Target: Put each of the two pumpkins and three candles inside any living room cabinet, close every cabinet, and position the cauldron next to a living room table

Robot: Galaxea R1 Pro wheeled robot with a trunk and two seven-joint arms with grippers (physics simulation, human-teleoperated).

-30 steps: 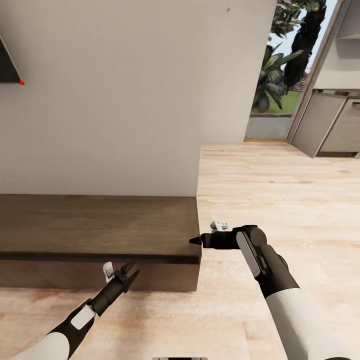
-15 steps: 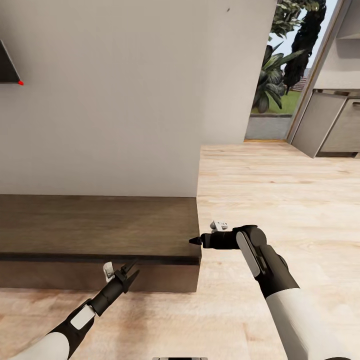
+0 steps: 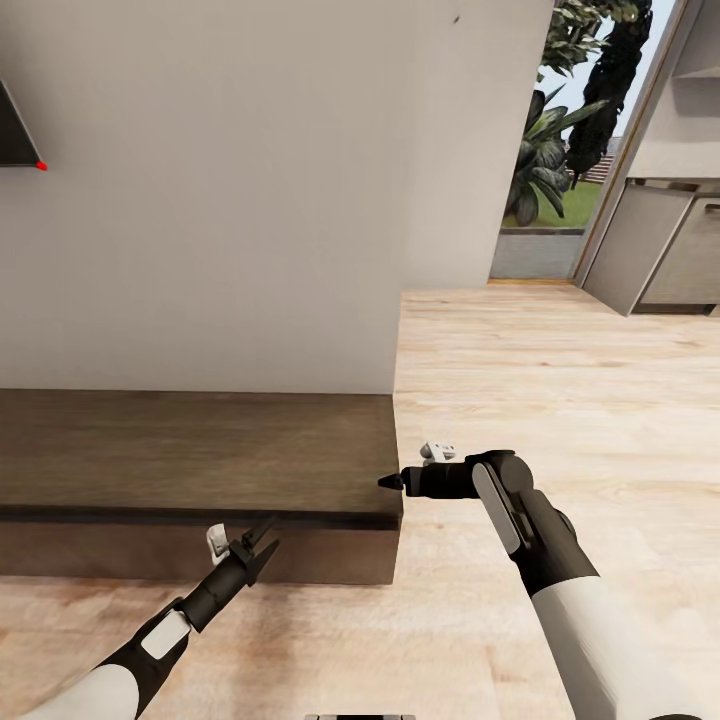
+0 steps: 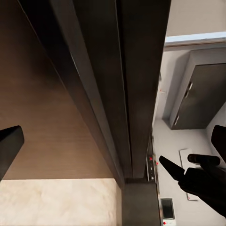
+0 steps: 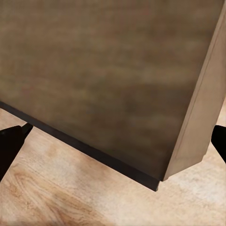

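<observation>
- The left gripper point(image 3: 262, 545) hangs low in front of the cabinet point(image 3: 190, 455), level with its front panel and a little way in from its right end; its two dark fingers are spread apart with nothing between them.
- From the left wrist view, one dark fingertip point(image 4: 9, 146) shows at each side of the picture, the cabinet's front edge running between them, so that gripper stands open.
- The right gripper point(image 3: 390, 483) sits at the cabinet's right front corner, pointing inward across the top edge. In the head view its tip looks like a single dark point, but the right wrist view has one fingertip point(image 5: 12, 141) at each side with the cabinet's corner between them, so the jaws are apart and empty.
- The cabinet is long, low and dark brown, with a flat bare top and a plain front that looks shut as far as can be seen.
- The pale wood floor point(image 3: 540, 380) runs beside and beyond the cabinet's right end.
- Behind the cabinet rises a plain light wall point(image 3: 260, 200); a dark screen corner point(image 3: 15, 135) with a red dot shows above the cabinet's left part.
- Far past the cabinet's right end, a doorway opens on green plants point(image 3: 560, 130), with grey kitchen units point(image 3: 660, 245) beside it.
</observation>
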